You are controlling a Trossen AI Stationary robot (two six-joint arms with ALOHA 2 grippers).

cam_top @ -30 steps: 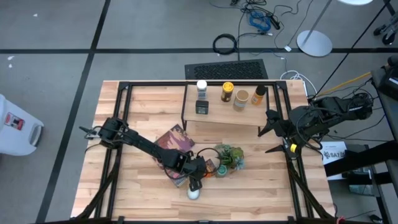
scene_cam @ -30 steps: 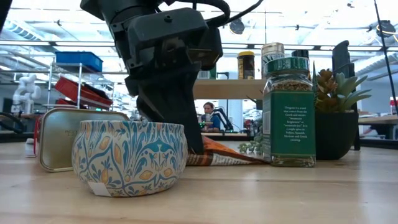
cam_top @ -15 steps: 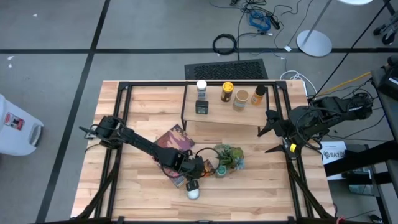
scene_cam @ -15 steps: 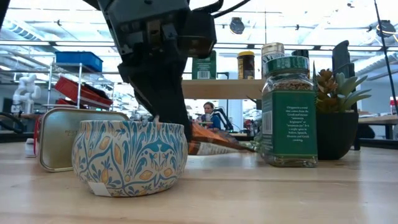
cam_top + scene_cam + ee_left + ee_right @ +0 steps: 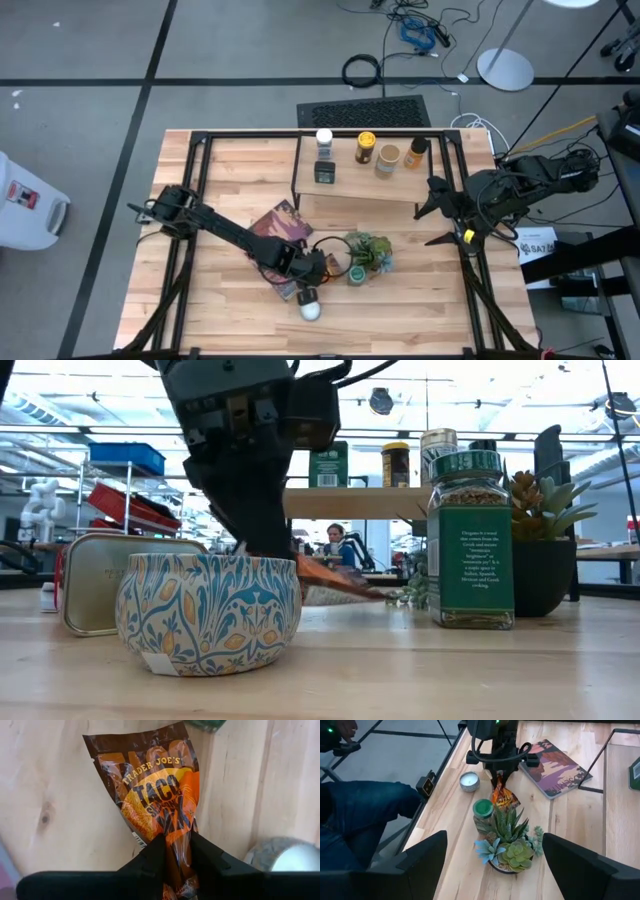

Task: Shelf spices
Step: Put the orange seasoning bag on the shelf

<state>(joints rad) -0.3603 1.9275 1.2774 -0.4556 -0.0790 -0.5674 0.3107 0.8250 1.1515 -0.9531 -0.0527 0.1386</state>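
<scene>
My left arm reaches diagonally across the table (image 5: 230,165), wrist angled down. The left gripper (image 5: 176,851) is clamped on one end of the orange packet (image 5: 155,790); both dark fingers (image 5: 150,857) pinch the foil, and in the low view the packet's far end slopes down toward the wood. Just beside the gripper, nearer the table's front edge, sits a patterned tin (image 5: 208,610) with a white top. On the packet's other side stands the green-lidded jar (image 5: 470,540), and next to it the potted plant (image 5: 507,842). The maroon book (image 5: 555,767) lies behind the gripper, toward the shelf.

My right arm waits by the table's right edge, the right gripper (image 5: 492,865) spread wide, nothing between its fingers.

Readable writing: the packet says "TRADER JOE'S" and "TACO". The green jar's label has small text I can't make out.

The shelf (image 5: 360,180) is well apart from the left gripper, at the table's back, carrying a white-capped jar (image 5: 324,140), a dark tin, a yellow-topped jar (image 5: 366,147), a tan-topped jar and a dark-topped jar.

The surface is light wood planks within a black frame. Beyond it: grey floor with cables, a workshop with racks, and a person seated far off. A flat gold tin (image 5: 95,580) sits behind the patterned one.
</scene>
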